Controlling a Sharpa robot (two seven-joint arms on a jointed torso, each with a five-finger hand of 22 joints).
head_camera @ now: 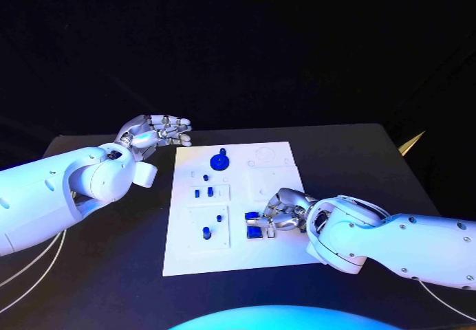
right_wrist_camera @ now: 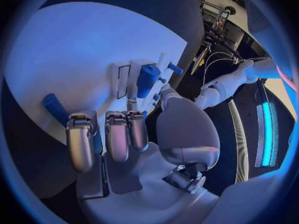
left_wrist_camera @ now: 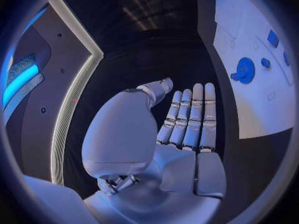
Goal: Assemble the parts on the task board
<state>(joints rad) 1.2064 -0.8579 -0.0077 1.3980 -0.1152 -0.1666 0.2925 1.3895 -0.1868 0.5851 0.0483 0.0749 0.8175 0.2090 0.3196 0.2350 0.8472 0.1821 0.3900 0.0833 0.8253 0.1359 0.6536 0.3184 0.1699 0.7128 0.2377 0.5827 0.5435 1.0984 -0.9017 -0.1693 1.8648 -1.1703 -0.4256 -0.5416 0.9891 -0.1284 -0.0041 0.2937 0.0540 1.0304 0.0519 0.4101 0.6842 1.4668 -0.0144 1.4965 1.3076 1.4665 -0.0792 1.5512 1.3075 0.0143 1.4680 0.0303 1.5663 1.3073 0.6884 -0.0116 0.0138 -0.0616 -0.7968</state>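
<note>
The white task board [head_camera: 273,251] lies in the middle of the black table. A round blue knob [head_camera: 219,161] [left_wrist_camera: 244,69] stands near the board's far edge, and small blue pegs [head_camera: 206,193] [head_camera: 206,233] sit in its left recesses. My right hand [head_camera: 282,210] [right_wrist_camera: 134,134] rests over the board's right front part. Its thumb and one finger are starting to open over a blue square block [right_wrist_camera: 147,79], and the other fingers are curled. Another blue piece [head_camera: 256,232] [right_wrist_camera: 55,108] lies on the board beside it. My left hand [head_camera: 157,130] [left_wrist_camera: 187,129] hovers off the board's far left corner, fingers apart and straight, holding nothing.
The black table [head_camera: 109,275] ends close behind the board and to the right. A pale pointed object [head_camera: 412,143] sticks up at the table's far right corner. Thin cables [head_camera: 40,261] trail under my left arm.
</note>
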